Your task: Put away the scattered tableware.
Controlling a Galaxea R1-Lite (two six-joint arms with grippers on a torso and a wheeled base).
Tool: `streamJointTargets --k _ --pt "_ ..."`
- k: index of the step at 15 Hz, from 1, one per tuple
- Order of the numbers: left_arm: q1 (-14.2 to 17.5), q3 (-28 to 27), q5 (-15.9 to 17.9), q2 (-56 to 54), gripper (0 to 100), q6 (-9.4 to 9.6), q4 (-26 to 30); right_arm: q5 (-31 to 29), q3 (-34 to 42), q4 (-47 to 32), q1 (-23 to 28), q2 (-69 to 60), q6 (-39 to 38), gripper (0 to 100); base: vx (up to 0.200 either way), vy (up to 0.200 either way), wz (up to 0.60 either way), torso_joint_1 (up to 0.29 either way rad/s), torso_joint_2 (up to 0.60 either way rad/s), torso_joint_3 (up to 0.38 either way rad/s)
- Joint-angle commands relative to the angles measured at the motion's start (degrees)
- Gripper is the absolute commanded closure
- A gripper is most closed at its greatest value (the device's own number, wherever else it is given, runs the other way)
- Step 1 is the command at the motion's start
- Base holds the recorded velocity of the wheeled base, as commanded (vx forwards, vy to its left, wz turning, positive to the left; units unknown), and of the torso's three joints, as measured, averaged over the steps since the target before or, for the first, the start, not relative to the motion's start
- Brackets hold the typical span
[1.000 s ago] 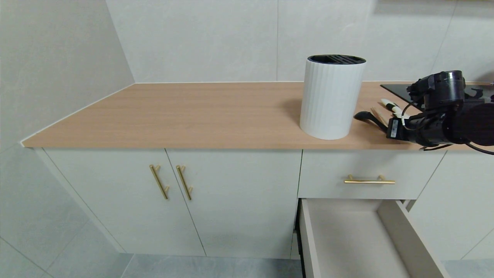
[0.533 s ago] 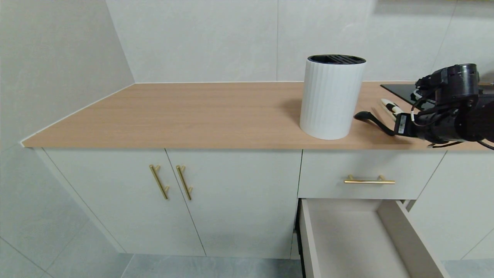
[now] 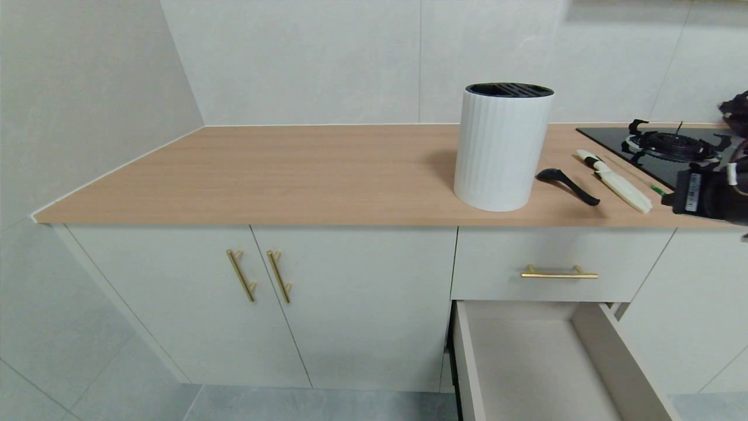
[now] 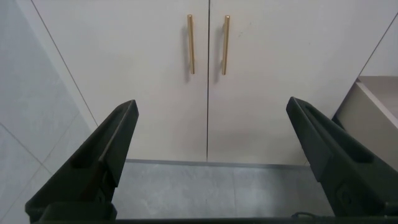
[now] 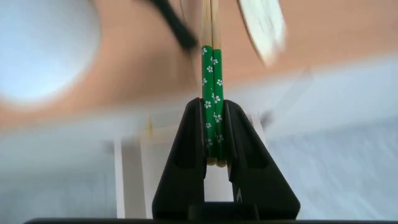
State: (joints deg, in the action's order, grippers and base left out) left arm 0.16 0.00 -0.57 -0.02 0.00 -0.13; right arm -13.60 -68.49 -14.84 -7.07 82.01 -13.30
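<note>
My right gripper (image 5: 211, 124) is shut on a pair of wooden chopsticks (image 5: 210, 68) with green flowered ends, held over the counter's front edge. In the head view the right gripper (image 3: 681, 197) is at the far right, with the chopsticks (image 3: 648, 185) pointing back over the counter. A black spoon (image 3: 567, 184) and a white knife (image 3: 613, 181) lie on the counter beside a white ribbed utensil holder (image 3: 502, 149). My left gripper (image 4: 208, 155) is open and holds nothing, low in front of the cabinet doors (image 4: 208, 81).
A drawer (image 3: 543, 362) stands pulled out below the counter at the right, under a closed drawer with a gold handle (image 3: 559, 273). A black gas hob (image 3: 666, 146) sits at the counter's far right. The left half of the wooden countertop (image 3: 263, 175) is bare.
My right arm has drawn back to the right with the chopsticks, uncovering the spoon and knife. The holder, spoon and knife have not moved.
</note>
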Motion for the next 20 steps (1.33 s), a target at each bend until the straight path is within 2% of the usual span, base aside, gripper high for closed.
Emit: streamJointTargets --k 1,3,4,5,7,12,20 --pt "0.02 0.0 -0.04 0.02 0 0.0 -0.04 3.59 0.72 -9.6 -0.14 -13.28 -0.15 100 0.0 0.0 0.0 0.0 0.0 0.0" --pt "0.02 0.0 -0.04 0.02 0 0.0 -0.04 9.74 0.46 -17.6 -0.22 -18.46 -0.06 100 0.0 0.0 0.0 0.0 0.0 0.0" --pt "0.02 0.0 -0.04 0.02 0 0.0 -0.04 11.14 0.28 -18.65 -0.22 -18.99 -0.06 100 0.0 0.0 0.0 0.0 0.0 0.0" --pt "0.02 0.0 -0.04 0.02 0 0.0 -0.04 16.33 0.02 -22.61 -0.22 -20.13 0.38 100 0.0 0.0 0.0 0.0 0.0 0.0" --pt "0.02 0.0 -0.04 0.02 0 0.0 -0.04 20.55 2.48 -23.66 -0.22 -20.57 3.9 100 0.0 0.0 0.0 0.0 0.0 0.0" --pt "0.02 0.0 -0.04 0.02 0 0.0 -0.04 23.98 7.4 -22.69 -1.54 -20.22 8.55 100 0.0 0.0 0.0 0.0 0.0 0.0" --pt "0.02 0.0 -0.04 0.02 0 0.0 -0.04 23.98 13.38 -19.0 -6.64 -14.42 9.26 100 0.0 0.0 0.0 -0.004 0.01 0.006"
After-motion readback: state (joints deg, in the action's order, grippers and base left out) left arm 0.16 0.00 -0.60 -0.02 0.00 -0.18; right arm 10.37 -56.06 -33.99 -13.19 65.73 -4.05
